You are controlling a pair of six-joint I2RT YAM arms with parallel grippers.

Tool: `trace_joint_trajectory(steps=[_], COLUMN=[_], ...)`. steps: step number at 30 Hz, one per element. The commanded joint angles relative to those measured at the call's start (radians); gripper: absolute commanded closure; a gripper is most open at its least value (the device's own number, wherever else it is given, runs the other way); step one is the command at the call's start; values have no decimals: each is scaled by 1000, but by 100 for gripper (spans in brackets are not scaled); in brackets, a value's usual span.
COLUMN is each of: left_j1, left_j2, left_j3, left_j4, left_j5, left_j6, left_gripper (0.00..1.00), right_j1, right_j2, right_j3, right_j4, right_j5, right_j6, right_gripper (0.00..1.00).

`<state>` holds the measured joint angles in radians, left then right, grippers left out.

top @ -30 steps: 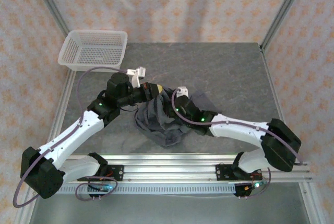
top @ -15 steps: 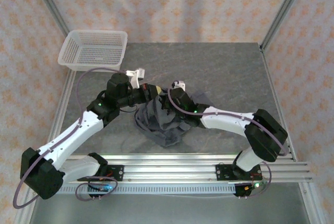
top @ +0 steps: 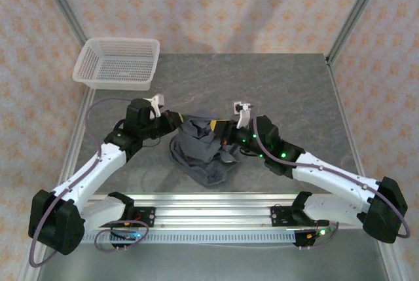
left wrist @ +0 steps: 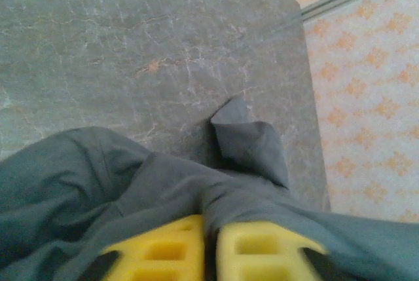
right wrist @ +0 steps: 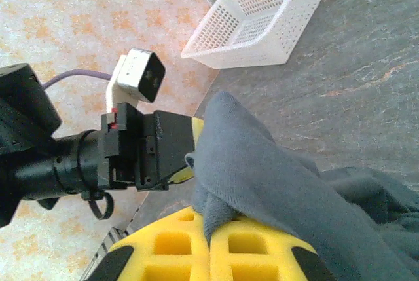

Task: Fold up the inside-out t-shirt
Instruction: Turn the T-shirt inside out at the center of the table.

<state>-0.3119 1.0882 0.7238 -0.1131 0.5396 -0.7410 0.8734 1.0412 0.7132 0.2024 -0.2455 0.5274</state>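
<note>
White basket at 10 o'clock corner of table, well apart. L gripper: yellow pads pinched tight on cloth fold. T-shirt bunched mid-table, raised ridge running 9-to-3 betw. both grips, rest heaped toward 6. R gripper: clamped on opposite fold. Arms equally near. Hem, sleeves, collar buried; can't tell which edges held.

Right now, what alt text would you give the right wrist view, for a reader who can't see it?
The right tool, yellow-fingered, is shut on a raised fold of the dark grey t-shirt, with the left tool gripping the same fabric just beyond it. A white mesh basket stands at the edge of the grey table behind.
</note>
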Motion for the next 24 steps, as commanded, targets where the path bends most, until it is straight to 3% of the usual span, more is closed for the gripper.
trace_joint_trajectory(steps=[1,4,7,9,11,18,24], left_j1=[17,2,-125,-220,-275,-423,-435], left_j2=[2,-62,-170,-213,-232,-124,42], left_j3=[16,71,157,193,209,224,268], left_j4=[19,-75,-258,-326,-358,-374,-341], left_j5=[9,-1,-221,-354,-415,-463,-468], left_j6=[7,86,248,298,310,317,317], left_gripper=[59,42,33,32,31,39,36], right_j1=[-25,-47,-65,-75,-79,-82,-82], right_j2=[-36,-37,-26,-11,5,29,34], right_j3=[1,11,14,21,32,42,44], right_j4=[12,-27,-31,-49,-83,-74,-75], right_j5=[-20,-6,1,25,76,71,57], right_j6=[-15,-17,-8,-4,-2,10,14], right_gripper=[100,100,100,100,100,100,100])
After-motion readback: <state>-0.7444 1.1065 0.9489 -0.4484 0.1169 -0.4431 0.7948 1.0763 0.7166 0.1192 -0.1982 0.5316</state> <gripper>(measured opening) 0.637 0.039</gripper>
